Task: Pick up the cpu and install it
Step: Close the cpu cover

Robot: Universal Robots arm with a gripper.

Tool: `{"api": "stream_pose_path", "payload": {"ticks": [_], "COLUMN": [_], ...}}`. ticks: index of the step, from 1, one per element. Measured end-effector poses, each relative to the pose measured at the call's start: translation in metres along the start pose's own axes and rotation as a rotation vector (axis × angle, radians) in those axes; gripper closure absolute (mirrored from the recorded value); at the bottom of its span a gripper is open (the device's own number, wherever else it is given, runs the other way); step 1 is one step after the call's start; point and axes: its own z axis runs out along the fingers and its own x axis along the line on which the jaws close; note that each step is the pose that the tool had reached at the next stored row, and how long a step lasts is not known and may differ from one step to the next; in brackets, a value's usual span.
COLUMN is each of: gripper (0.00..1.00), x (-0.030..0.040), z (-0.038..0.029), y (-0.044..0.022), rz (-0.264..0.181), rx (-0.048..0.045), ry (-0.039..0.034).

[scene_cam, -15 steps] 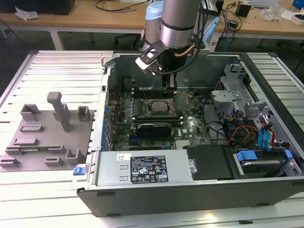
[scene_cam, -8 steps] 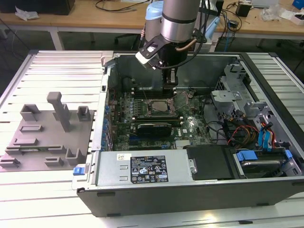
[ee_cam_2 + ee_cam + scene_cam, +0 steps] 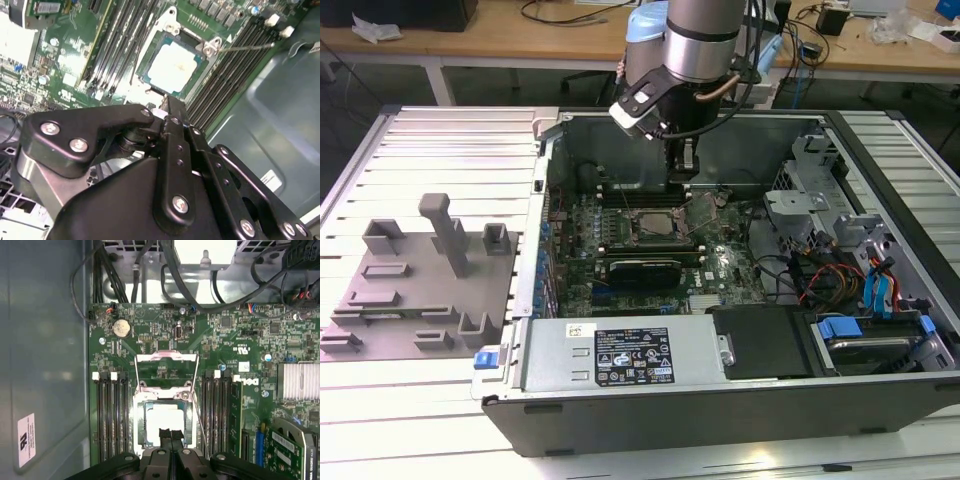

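The cpu (image 3: 655,225) lies flat in the motherboard socket, its silver top facing up, inside the open computer case (image 3: 650,400). It shows bright in both wrist views (image 3: 175,67) (image 3: 165,419). The socket's metal load frame (image 3: 167,365) is swung open, and its thin wire lever (image 3: 245,47) stands free beside it. My gripper (image 3: 685,170) hangs a little above the socket, towards the case's back wall. Its black fingers (image 3: 170,435) are pressed together with nothing between them, their tips over the chip's edge (image 3: 172,107).
Memory slots (image 3: 110,415) flank the socket on both sides. An expansion card (image 3: 645,270) lies in front of it. Cables and drive cages (image 3: 840,250) crowd the exterior view's right. A grey fixture plate with upright blocks (image 3: 420,290) sits on the slatted table to the left.
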Motion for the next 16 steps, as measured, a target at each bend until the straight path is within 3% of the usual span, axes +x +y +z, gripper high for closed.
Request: {"api": "stream_pose_path", "payload": {"ticks": [5,16], "gripper": [0.89,0.89], "x": [0.0003,0.0008], "z": [-0.0007,-0.0011], "y": [0.0309,0.0788], "rz": [0.0,0.0], "rx": [0.0015,0.0025], "ry": [0.0,0.0002]}}
